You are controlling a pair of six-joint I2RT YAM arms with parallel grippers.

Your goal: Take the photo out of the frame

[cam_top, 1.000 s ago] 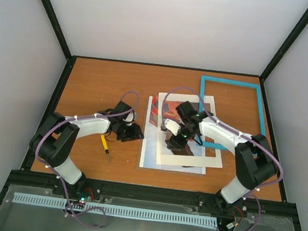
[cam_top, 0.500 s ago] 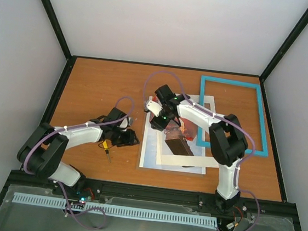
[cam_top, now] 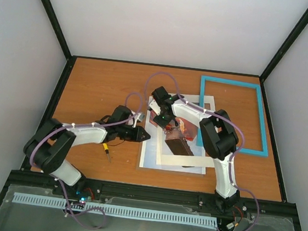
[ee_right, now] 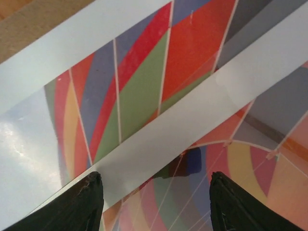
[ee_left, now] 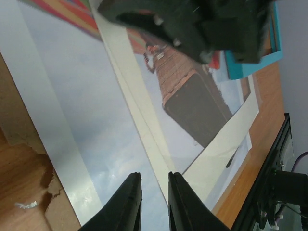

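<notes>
Top external view, from the near edge: a small yellow-handled tool (cam_top: 104, 146) lies on the brown wooden desk (cam_top: 96, 87) just beside the left arm. Past it, the left end effector (cam_top: 142, 135) reaches right to the left edge of the large paper photo (cam_top: 149, 153) of a colourful hot-air balloon on pale blue sky. The left wrist view shows its fingers (ee_left: 130, 204) with only a narrow gap between them and nothing visibly pinched, low over the pale sky. The photo lies flat at mid-desk, out of the frame. A white rectangular mat border (cam_top: 185, 161) lies tilted on top of it, with the brown basket showing through its cut-out. Farther back, the right end effector (cam_top: 162, 119) points down at the photo's far part. In the right wrist view its fingers (ee_right: 82, 204) stand wide apart over a mat strip and the balloon stripes, holding nothing. The thin turquoise rectangular frame (cam_top: 260, 126) lies at the far right, its left bar overlapping the mat's far corner.
</notes>
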